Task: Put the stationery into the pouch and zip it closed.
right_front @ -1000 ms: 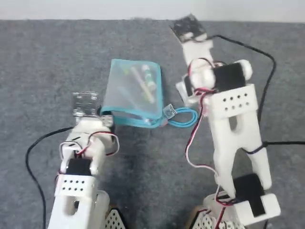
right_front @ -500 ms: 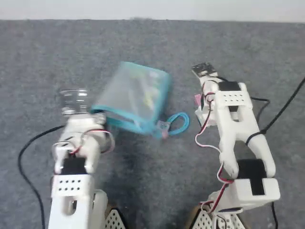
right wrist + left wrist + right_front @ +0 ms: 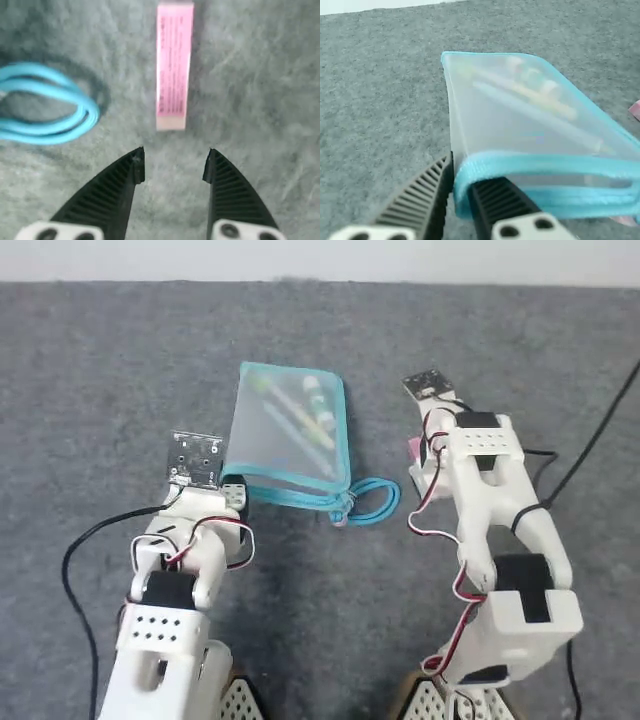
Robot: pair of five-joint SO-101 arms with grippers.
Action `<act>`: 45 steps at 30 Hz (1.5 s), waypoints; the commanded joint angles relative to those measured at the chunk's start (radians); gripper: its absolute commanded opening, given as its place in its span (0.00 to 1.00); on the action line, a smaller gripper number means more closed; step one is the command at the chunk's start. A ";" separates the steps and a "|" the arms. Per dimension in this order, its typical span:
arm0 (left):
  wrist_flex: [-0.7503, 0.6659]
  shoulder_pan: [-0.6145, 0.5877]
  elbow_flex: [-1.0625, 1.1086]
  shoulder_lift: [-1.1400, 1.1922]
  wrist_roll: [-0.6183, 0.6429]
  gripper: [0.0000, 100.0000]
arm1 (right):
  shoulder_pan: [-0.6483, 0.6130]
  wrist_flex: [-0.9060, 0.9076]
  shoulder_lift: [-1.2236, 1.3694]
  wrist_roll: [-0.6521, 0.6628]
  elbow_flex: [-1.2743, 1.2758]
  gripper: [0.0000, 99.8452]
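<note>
A translucent pouch [image 3: 290, 435] with teal trim lies on the grey mat, with several pens [image 3: 305, 412] showing through it. My left gripper [image 3: 234, 494] is shut on the pouch's near teal corner. The left wrist view shows its two fingers clamping that edge [image 3: 470, 172] of the pouch [image 3: 530, 120]. A pink eraser-like bar [image 3: 174, 65] lies flat on the mat just ahead of my right gripper [image 3: 172, 162], which is open and hovering short of it. The same pink bar [image 3: 413, 450] peeks out beside the right arm, to the right of the pouch.
The pouch's teal wrist strap [image 3: 375, 502] loops on the mat between the arms, and the strap [image 3: 47, 112] lies close beside the right gripper. Black cables trail beside both arms. Grey mat [image 3: 120, 360] covers the table.
The right arm pulled back from the far side and lowered over the pink bar. The left arm turned the pouch a little, then brought it back to about the same place.
</note>
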 commanded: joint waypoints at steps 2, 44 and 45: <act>0.000 -0.011 -0.039 0.000 0.006 0.01 | -0.002 -0.096 -0.010 0.020 -0.046 0.20; -0.048 0.064 -0.001 0.008 0.005 0.01 | -0.521 0.415 -0.743 0.101 0.115 0.01; -0.048 0.064 -0.001 0.008 0.005 0.01 | -0.552 0.397 -0.748 0.095 0.137 0.01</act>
